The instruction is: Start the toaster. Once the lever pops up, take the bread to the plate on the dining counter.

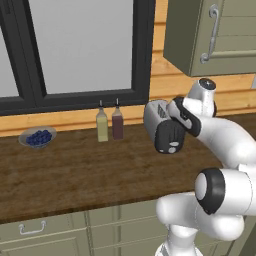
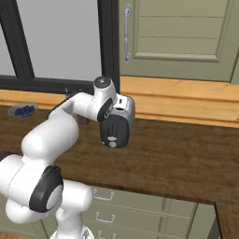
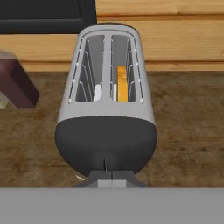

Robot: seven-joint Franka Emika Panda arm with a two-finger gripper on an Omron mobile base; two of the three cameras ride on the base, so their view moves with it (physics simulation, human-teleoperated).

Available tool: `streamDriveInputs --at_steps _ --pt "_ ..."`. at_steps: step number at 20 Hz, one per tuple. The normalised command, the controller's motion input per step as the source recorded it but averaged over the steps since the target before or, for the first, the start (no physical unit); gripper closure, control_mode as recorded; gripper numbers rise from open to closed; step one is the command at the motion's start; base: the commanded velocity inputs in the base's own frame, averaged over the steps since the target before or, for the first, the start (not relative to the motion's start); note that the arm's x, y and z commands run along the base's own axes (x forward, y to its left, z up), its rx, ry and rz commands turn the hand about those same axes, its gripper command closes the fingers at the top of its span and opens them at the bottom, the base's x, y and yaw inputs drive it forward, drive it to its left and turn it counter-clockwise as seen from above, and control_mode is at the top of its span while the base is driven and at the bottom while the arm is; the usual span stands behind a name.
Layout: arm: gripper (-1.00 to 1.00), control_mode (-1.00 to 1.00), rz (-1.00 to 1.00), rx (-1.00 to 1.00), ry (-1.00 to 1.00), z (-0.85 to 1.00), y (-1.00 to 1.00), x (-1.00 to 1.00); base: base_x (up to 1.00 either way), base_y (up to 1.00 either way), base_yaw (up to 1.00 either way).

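Centre of hand view: toaster (image 3: 106, 100) seen from above, dark end cap twd cam, two slots running away twd frame top.
Toaster location: on wooden counter (image 1: 75, 175) below window (image 1: 75, 45); centre-right of left base view, centre of right base view, partly masked by the wrist in both.
Bread: orange-tan slice (image 3: 122, 83) stands on edge in the right-hand slot, top edge below slot rim. Judged: seated low so the lever can carry it; extraction not possible yet.
Gripper: gripper (image 3: 112, 177) at bottom centre of hand view, directly over the dark end cap. Fingertips (image 3: 124, 176) lie together, no gap visible betw. them.
Reason for closed tips: judged as a pushing tool, not a grasp; one solid point bears better on a small lever.
Lever: not resolvable; prob. on the dark end face under the tips. Contact w/ toaster: cannot tell.
Arm pose: wrist bent down over toaster end, aligned w/ slot axis, so a downward stroke stays on the centreline seam.
Neighbours: two bottles (image 1: 110, 125) left of toaster, apart from it; bowl of blueberries (image 1: 37, 137) far left of left base view. Neither in stroke path.
Step in hand: judged start-toaster phase, early; bread transfer not begun.
Risk: off-centre push may slide the toaster along the counter.
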Motion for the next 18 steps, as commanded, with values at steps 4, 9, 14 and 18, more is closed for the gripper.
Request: streamDriveInputs --at_steps 4,9,14,18 --pt "1.00 -1.00 0.00 0.02 -0.04 0.36 0.00 0.00 0.00 0.00 0.00" --pt "1.00 -1.00 0.00 0.00 -0.09 0.24 0.00 0.00 0.00 0.00 0.00" --pt "-1.00 -1.00 0.00 0.00 -0.07 0.07 0.00 0.06 0.00 0.00 0.00" --pt "-1.00 -1.00 0.00 0.00 -0.01 0.02 0.00 0.13 0.00 0.00 0.00"
